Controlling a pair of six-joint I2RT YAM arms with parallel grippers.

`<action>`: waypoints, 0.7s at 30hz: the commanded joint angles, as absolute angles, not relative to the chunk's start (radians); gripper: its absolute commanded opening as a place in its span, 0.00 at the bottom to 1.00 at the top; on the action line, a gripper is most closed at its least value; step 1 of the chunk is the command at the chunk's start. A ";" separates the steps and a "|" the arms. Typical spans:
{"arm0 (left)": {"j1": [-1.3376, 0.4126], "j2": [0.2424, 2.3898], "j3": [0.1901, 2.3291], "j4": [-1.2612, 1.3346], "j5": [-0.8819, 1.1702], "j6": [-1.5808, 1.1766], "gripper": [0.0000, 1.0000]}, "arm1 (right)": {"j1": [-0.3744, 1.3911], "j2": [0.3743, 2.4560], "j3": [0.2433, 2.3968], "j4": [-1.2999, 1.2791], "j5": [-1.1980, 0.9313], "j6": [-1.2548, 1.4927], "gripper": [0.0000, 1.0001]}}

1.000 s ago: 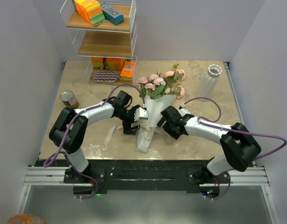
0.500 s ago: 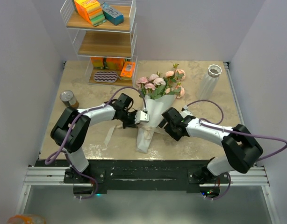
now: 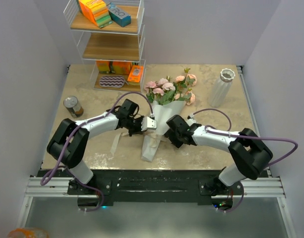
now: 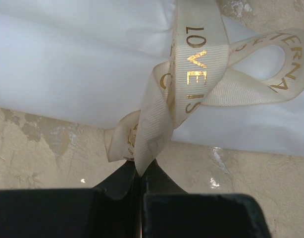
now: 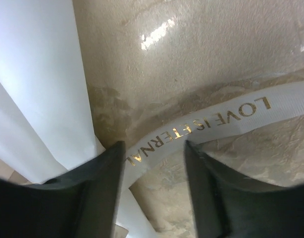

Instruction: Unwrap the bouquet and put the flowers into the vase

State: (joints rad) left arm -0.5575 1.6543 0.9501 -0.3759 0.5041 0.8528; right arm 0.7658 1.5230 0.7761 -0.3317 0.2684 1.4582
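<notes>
My left jaws are clamping the ribbon (image 4: 196, 74) on the bouquet (image 3: 169, 111); my right jaws are gaping astride its tail. Knot apparently intact, flowers (image 3: 167, 90) not yet in the vase (image 3: 222, 88).

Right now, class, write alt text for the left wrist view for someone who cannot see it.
The left gripper is shut on a tail of the cream ribbon, lettered in gold and knotted around the white paper wrap lying on the beige table.

A beige marbled desk (image 3: 80, 82) sits enclosed by plain pale walls (image 3: 206, 29); a white wire shelf (image 3: 112, 47) with wooden boards stands at the back left.
</notes>
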 commanded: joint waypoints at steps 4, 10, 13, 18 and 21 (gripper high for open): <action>-0.561 1.608 0.933 -0.354 0.514 0.834 0.00 | 0.781 1.557 0.719 -0.325 0.284 1.523 0.22; -0.561 1.582 0.939 -0.374 0.502 0.833 0.00 | 0.781 1.481 0.738 -0.397 0.397 1.470 0.00; -0.560 1.572 0.950 -0.390 0.500 0.828 0.00 | 0.784 1.334 0.742 -0.384 0.488 1.326 0.00; -0.557 1.580 0.989 -0.425 0.515 0.818 0.00 | 0.799 1.219 0.813 -0.350 0.591 0.972 0.00; -0.554 1.594 1.011 -0.443 0.523 0.813 0.00 | 0.813 1.301 0.891 -0.369 0.548 0.721 0.22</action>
State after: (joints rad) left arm -0.5575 1.6043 0.9516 -0.4137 0.4946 0.8368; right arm 0.7921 1.2243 0.7853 -0.3649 0.4892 1.0863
